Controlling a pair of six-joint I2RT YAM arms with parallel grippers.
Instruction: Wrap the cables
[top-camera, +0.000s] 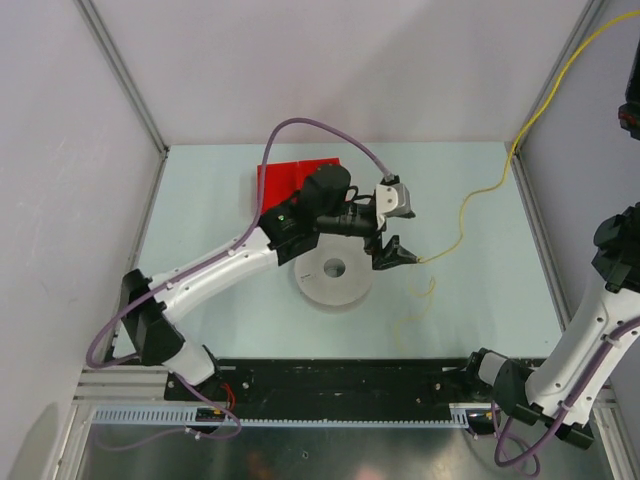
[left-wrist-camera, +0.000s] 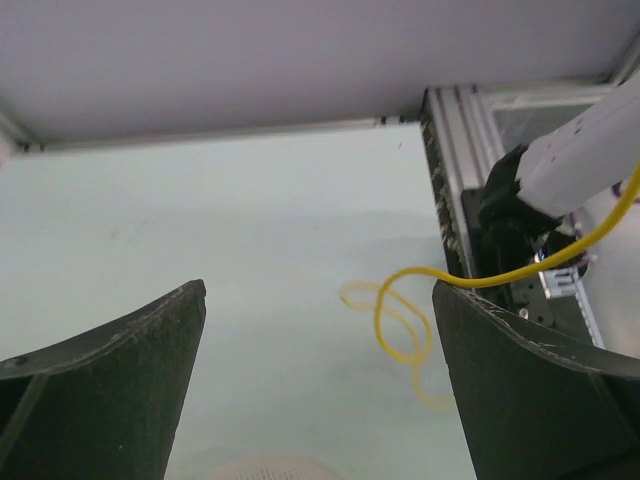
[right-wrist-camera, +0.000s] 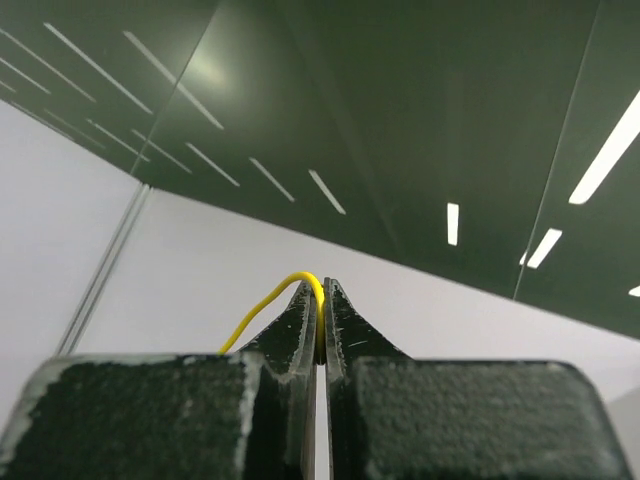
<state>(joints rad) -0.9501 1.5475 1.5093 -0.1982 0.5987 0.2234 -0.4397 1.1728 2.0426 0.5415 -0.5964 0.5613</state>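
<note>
From the near edge, the left arm (top-camera: 215, 275) reaches in toward the middle of the table (top-camera: 500, 300). The loose end of the yellow wire (top-camera: 463, 215) curls in a small loop on the bare surface at about 5 o'clock from the arm's tip. A white disc (top-camera: 325, 288) lies flat a little farther in. At its 3 o'clock hangs the left gripper (top-camera: 397, 256), jaws spread wide with nothing between them. The wire crosses the edge of one finger (left-wrist-camera: 520, 370); I cannot tell if it rests there. From there it runs toward 1 o'clock, past the table's far right corner and upward. An open red bin (top-camera: 290, 178) lies at the disc's 11 o'clock. The right gripper (right-wrist-camera: 320, 300), tilted at the ceiling, has its jaws pinched tight on the wire.
</note>
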